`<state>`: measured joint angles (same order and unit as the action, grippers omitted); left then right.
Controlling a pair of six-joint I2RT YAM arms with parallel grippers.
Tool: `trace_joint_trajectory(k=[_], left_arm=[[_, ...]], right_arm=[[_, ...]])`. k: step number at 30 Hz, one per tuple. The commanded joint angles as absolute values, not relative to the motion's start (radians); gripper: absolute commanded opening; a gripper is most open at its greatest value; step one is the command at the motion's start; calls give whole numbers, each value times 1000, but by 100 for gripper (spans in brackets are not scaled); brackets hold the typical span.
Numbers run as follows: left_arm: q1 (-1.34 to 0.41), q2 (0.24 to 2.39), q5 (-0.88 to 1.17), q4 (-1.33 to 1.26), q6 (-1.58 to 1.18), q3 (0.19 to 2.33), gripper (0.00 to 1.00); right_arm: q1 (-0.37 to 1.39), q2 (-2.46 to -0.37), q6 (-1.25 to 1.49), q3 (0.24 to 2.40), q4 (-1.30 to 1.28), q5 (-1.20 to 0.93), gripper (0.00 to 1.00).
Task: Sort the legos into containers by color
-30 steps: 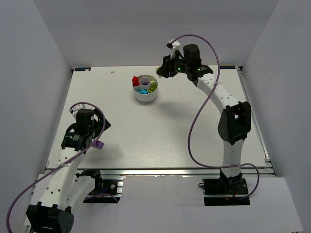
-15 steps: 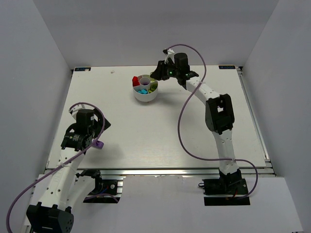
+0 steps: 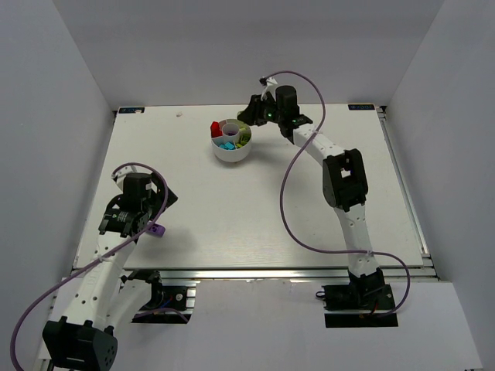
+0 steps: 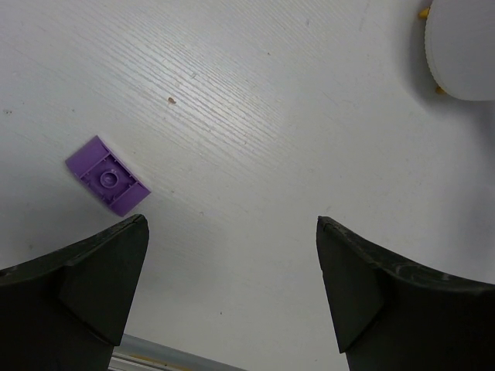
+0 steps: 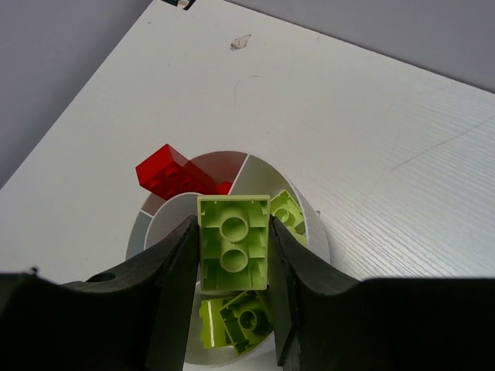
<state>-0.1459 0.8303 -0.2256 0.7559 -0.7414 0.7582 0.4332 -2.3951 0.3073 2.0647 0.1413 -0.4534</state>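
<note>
So the biggest thing here is the white table (image 3: 255,209), with both arms bolted at its near edge. The right arm (image 3: 344,185) is stretched way out to the far side, and the left arm (image 3: 116,232) is tucked in close at the near left corner

Then there's the round white dish (image 3: 230,156), sitting on the far part of the table a bit left of centre. Its wedges already have stuff in them: a red brick (image 5: 166,174) poking up over the rim on the far-left side, some cyan bricks (image 3: 227,144) on the near side, and a few lime green bricks (image 5: 240,321) in the wedge on the right

The right gripper (image 5: 232,255) is right over the dish, clamped on a lime green lego (image 5: 233,239), one finger pressed against each long side. The brick hangs above the far right rim of the dish, next to the green wedge. Can't tell if it's touching anything underneath, honestly

The left gripper (image 4: 232,239) has its jaws spread wide apart with nothing between them, just bare table below

The smallest bit is one purple lego (image 4: 108,176) lying flat on the table by itself, well away from the dish. It's near the left gripper's left finger (image 4: 93,270), outside the gap and not touching it
</note>
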Motion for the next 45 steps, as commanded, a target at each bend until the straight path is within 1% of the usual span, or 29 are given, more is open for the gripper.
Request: trace_joint_trajectory(k=[1, 7, 8, 9, 11, 12, 14, 15, 16, 17, 19, 20, 28, 30, 31, 32, 33, 34, 35, 37, 38, 39, 40, 41, 42, 43, 44, 45], left_arm=[[-143, 831, -218, 753, -744, 767, 98], [-143, 831, -218, 761, -745, 769, 98], [-143, 831, -216, 762, -746, 769, 98], [-143, 831, -216, 761, -747, 769, 98], [-143, 831, -216, 764, -747, 770, 98], [-143, 831, -216, 768, -749, 772, 98], [-143, 828, -215, 773, -749, 772, 98], [-143, 827, -215, 775, -750, 772, 98], [-143, 824, -215, 776, -750, 772, 98], [-143, 822, -216, 778, -752, 770, 98], [-143, 821, -213, 778, -755, 769, 98], [-143, 819, -213, 776, -755, 767, 98], [-141, 818, -218, 784, -776, 762, 98], [-143, 804, -236, 785, -825, 761, 98], [-143, 798, -247, 791, -848, 756, 98], [-143, 795, -258, 795, -871, 752, 98], [-143, 792, -256, 795, -880, 747, 98], [-143, 785, -253, 795, -887, 744, 98], [-143, 785, -253, 801, -908, 739, 98], [-143, 795, -262, 834, -936, 727, 89], [-141, 802, -270, 848, -957, 723, 83], [-140, 813, -271, 860, -969, 710, 77], [-137, 839, -273, 877, -982, 704, 67], [-133, 853, -273, 882, -1005, 695, 66], [-129, 868, -272, 884, -1012, 683, 66], [-114, 905, -276, 888, -1022, 680, 66], [-103, 925, -284, 893, -1037, 678, 68], [-91, 948, -297, 896, -1048, 680, 71]], right_arm=[[431, -2421, 328, 2109, 212, -442, 0], [433, -2439, 337, 2114, 233, -425, 0], [433, -2442, 336, 2112, 238, -420, 3], [433, -2445, 334, 2112, 247, -416, 10], [433, -2453, 331, 2112, 250, -410, 17], [431, -2456, 327, 2112, 250, -408, 23], [433, -2464, 325, 2111, 252, -410, 31], [433, -2465, 325, 2108, 252, -411, 39], [433, -2465, 325, 2106, 253, -413, 43], [433, -2465, 325, 2103, 255, -414, 49], [433, -2467, 322, 2102, 256, -419, 54], [433, -2467, 321, 2102, 256, -422, 56], [425, -2448, 322, 2100, 259, -428, 58], [410, -2416, 308, 2091, 256, -446, 66], [400, -2402, 257, 2071, 255, -465, 74], [391, -2382, 221, 2054, 256, -510, 89], [370, -2331, 187, 2030, 264, -538, 89], [355, -2304, 158, 1961, 278, -564, 89], [341, -2274, 109, 1918, 297, -630, 89], [289, -2189, 66, 1800, 340, -724, 89], [270, -2163, 37, 1767, 345, -855, 89], [240, -2114, 20, 1738, 319, -905, 86], [230, -2090, 3, 1682, 283, -941, 72], [226, -2060, -53, 1649, 240, -960, 63], [221, -1995, -174, 1616, 144, -972, 54], [221, -1958, -228, 1573, 114, -977, 37], [219, -1919, -271, 1463, 101, -983, 32], [219, -1842, -340, 1410, 94, -991, 29]])
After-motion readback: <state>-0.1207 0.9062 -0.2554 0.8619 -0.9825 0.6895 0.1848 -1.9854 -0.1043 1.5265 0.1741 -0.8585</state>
